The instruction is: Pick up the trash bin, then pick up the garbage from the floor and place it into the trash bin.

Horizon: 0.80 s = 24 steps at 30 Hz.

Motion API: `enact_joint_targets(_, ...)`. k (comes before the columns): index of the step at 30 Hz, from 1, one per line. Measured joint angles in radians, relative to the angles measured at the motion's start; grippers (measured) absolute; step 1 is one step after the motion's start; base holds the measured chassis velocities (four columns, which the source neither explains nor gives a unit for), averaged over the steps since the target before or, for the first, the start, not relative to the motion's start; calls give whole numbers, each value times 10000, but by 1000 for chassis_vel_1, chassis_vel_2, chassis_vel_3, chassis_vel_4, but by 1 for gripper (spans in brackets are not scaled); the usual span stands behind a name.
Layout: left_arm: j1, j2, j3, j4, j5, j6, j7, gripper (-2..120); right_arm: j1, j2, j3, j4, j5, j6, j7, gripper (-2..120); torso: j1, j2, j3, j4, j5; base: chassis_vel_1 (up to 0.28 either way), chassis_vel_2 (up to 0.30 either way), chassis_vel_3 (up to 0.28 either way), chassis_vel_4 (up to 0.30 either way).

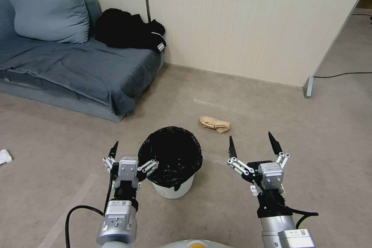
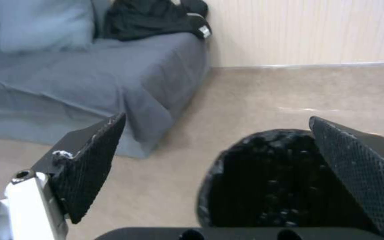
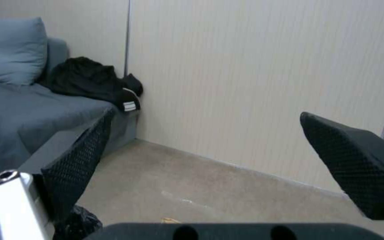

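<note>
Left end effector point(image 1: 130, 155): we see it released, above the trash bin point(image 1: 173, 162) rim.
Right end effector point(image 1: 254, 146): released, beside bin.
Garbage: brown paper bag point(image 1: 215, 124) on floor.

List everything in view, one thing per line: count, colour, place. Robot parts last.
trash bin: one, white with black liner, on the floor between the grippers.
brown paper bag: one, on the floor beyond the bin.
white scrap: one, on the floor at far left.
sofa: one, grey-blue, against the wall.
cushion: one, blue, on the sofa.
black clothing: one heap, at the sofa's end.
left gripper: open, above the bin's rim.
right gripper: open, right of the bin.
</note>
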Motion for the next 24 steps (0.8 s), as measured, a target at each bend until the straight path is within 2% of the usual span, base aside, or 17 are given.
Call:
enact_joint_targets(3,-523,12,-82,184,-1332,425,-18,100,2,0,-1,-12,-25,27,-3,100,0,0,0,0,1,0,0,0,0)
enact_joint_targets(4,-523,12,-82,184,-1332,425,-18,100,2,0,-1,-12,-25,27,-3,100,0,0,0,0,1,0,0,0,0)
enact_joint_targets(7,-1331,-81,-199,497,-2514,999,-326,100,3,0,-21,-63,-191,102,-7,100,0,0,1,0,0,0,0,0,0)
enact_joint_targets(11,-2107,-133,-492,1012,-3171,1446,-653,100,5,0,-75,-111,-316,134,-15,100,0,0,0,-1,-1,0,0,0,0)
enact_joint_targets(15,-2508,-137,-700,1499,-3539,1649,-876,100,32,0,-132,-293,-274,135,-19,100,1,0,1,0,2,0,0,0,0)
enact_joint_targets(16,-2718,-137,-768,1824,-3605,1664,-1077,100,29,0,-128,-349,-252,140,-19,100,0,0,1,0,-1,0,0,0,0)
enact_joint_targets(18,-3004,-154,-796,2316,-3456,1548,-1537,100,16,0,-97,-362,-125,146,-22,100,1,0,1,0,-1,0,0,0,0)
enact_joint_targets(24,-3356,-218,-934,2952,-3146,1574,-2054,99,23,0,-71,-392,56,116,-26,100,0,0,1,0,0,0,0,0,0)
